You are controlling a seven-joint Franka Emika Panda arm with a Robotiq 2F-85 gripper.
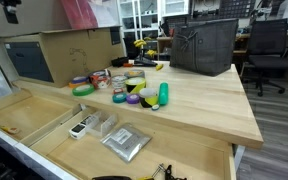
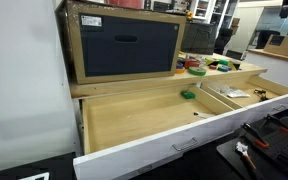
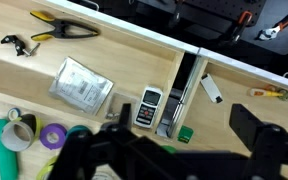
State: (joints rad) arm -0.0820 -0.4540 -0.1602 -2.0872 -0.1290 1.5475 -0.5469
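Wrist view: jaws spread wide, gripping nothing, poised above open drawer (image 3: 124, 55). Small green block (image 3: 184, 133) lies on drawer floor, in gap between the two fingers and directly ahead of them, at foot of drawer divider (image 3: 172, 100). Block too small to read long axis. Handheld meter (image 3: 151, 106) just beside it, lengthwise up-frame. Foil pouch (image 3: 81, 85) and pliers (image 3: 64, 30) well apart.
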